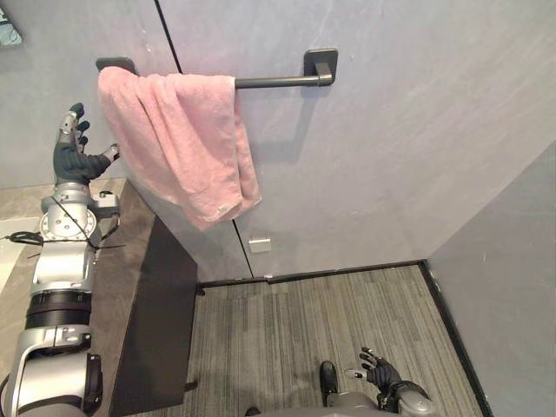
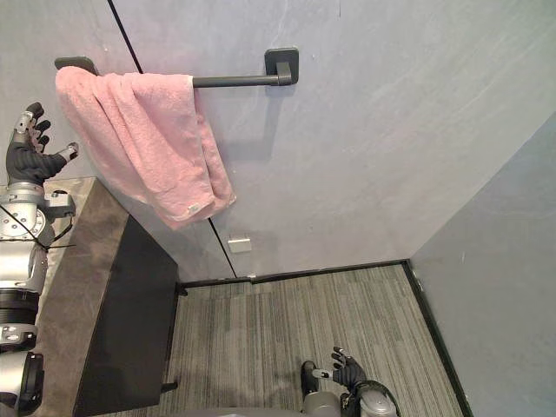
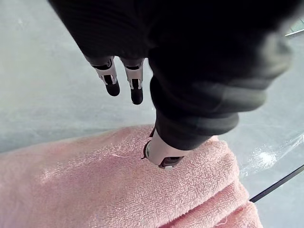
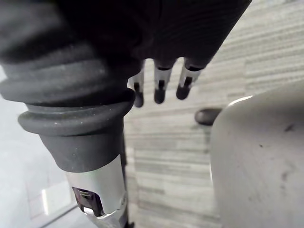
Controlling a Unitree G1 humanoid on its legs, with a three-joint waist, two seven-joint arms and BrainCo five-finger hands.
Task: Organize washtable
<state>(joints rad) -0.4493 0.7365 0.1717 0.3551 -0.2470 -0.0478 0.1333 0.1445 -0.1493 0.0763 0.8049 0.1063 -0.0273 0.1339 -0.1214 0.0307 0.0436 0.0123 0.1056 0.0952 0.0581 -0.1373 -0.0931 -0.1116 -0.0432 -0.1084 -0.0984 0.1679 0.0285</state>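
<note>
Fingers (image 3: 112,81) of my left hand (image 1: 76,161) stood straight and spread, holding nothing, thumb tip at the edge of the pink terry towel (image 1: 178,143); that towel hung bunched over the dark grey wall bar (image 1: 278,82), above the brown stone washtable (image 1: 126,239); my right hand (image 1: 382,372) hung low over the striped grey floor (image 1: 287,330), fingers relaxed and empty.
</note>
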